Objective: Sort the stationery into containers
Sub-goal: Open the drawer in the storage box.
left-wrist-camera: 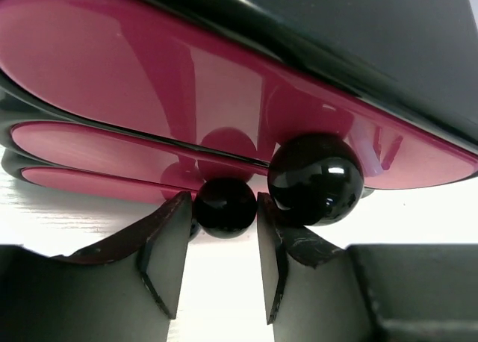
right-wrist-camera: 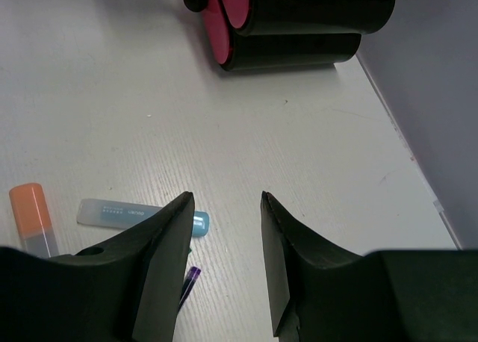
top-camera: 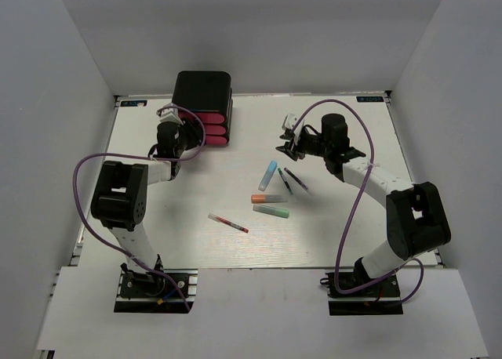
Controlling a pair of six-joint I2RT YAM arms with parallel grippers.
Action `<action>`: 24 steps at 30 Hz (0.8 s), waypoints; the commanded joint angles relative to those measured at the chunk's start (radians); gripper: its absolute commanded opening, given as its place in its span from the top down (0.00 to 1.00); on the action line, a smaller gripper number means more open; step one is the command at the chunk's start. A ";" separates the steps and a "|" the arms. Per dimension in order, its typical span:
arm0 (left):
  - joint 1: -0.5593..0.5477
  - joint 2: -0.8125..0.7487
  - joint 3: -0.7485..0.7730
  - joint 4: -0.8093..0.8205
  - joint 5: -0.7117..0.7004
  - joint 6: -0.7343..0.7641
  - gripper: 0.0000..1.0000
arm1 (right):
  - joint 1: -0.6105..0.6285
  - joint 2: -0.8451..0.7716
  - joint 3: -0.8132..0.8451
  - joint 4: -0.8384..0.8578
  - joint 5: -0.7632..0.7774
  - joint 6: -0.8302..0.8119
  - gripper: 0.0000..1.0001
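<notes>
Between left jaws, small knob (left-wrist-camera: pixel 225 206), bigger knob (left-wrist-camera: pixel 315 179) alongside

Pink drawers (left-wrist-camera: pixel 149 81), black knobs (left-wrist-camera: pixel 225 206), black cabinet (top-camera: pixel 202 88)

Glossy pink plastic on the drawers (left-wrist-camera: pixel 149 66), mirror-smooth, with reflections of the knobs in it. Polished black on the knob (left-wrist-camera: pixel 225 206) and on the second knob (left-wrist-camera: pixel 314 179), bright highlights on both. Shiny black plastic on the cabinet (left-wrist-camera: pixel 358 28). Matt black, faintly grainy plastic on the fingers (left-wrist-camera: pixel 164 260) of the left gripper (left-wrist-camera: pixel 222 234) and of the right gripper (right-wrist-camera: pixel 226 237). Matt white bench (right-wrist-camera: pixel 246 125) in front of the cabinet, finely grained. Farther from the cabinet, frosted translucent plastic on the blue highlighter (right-wrist-camera: pixel 119 213), smooth opaque plastic on the orange highlighter (right-wrist-camera: pixel 30 211).
</notes>
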 commanded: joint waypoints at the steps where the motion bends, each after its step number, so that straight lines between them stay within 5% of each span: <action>1: -0.003 0.011 0.041 0.000 -0.026 0.004 0.50 | -0.004 -0.022 -0.011 0.015 -0.003 -0.010 0.53; 17: -0.012 -0.027 -0.010 0.000 -0.008 0.004 0.73 | -0.006 -0.022 -0.014 0.015 0.000 -0.016 0.53; 24: -0.021 -0.150 -0.146 0.022 0.011 0.004 0.73 | -0.006 -0.017 -0.014 -0.035 -0.049 -0.085 0.33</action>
